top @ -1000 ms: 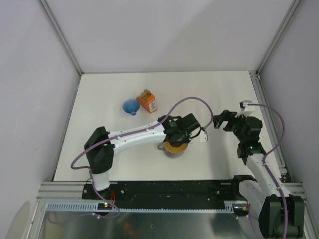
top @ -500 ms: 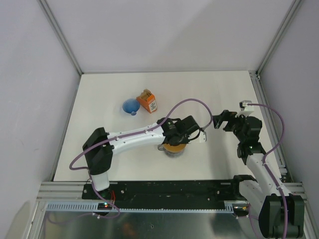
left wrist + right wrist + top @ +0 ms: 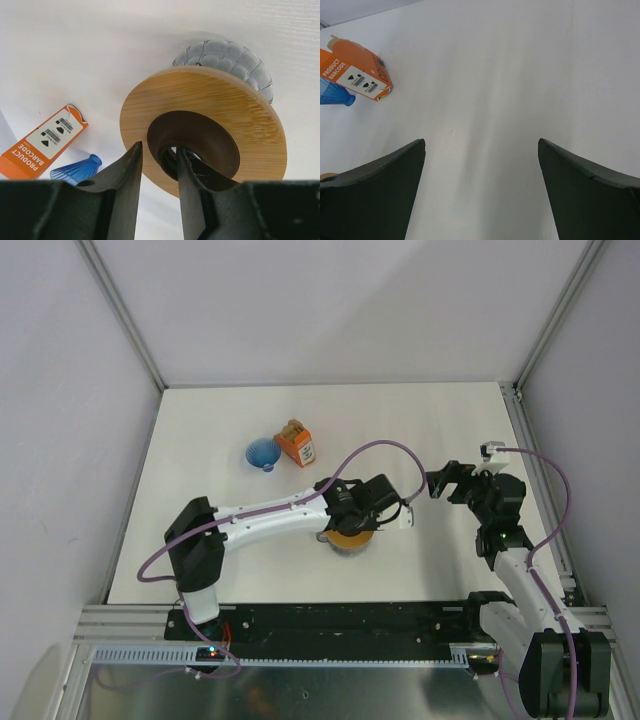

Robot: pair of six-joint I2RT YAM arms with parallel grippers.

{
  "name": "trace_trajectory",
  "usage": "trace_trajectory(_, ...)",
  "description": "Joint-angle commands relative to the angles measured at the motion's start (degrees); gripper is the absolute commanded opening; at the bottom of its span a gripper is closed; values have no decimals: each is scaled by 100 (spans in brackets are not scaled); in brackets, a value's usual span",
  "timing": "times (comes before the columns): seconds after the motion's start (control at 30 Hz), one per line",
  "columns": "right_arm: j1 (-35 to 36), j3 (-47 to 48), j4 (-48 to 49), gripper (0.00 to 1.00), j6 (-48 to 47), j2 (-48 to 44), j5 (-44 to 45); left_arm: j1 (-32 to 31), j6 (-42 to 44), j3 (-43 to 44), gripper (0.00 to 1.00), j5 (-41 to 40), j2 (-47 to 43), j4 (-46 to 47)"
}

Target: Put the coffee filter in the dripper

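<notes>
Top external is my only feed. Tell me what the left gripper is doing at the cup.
Observer: The left gripper has its jaws slightly apart, astride the dark inner lip of the wooden ring on the grey cup.
Operator: Report the coffee filter.
Observer: No tan paper shows in either wrist view; the ring's hole is lined dark brown.
Operator: Check the right gripper.
Observer: The right gripper is wide open over bare table, nothing between its jaws; the dripper and orange box show at its view's upper left.
</notes>
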Motion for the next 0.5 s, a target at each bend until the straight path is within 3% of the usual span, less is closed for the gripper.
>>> trace_trajectory(0.0,-10,238,167,99,-21,4,-40,-44,79,128,40,-150,-385,10)
trace_trajectory(0.47,-10,238,106,99,-22,-52,-40,53,153,347,50,-231,-809,12)
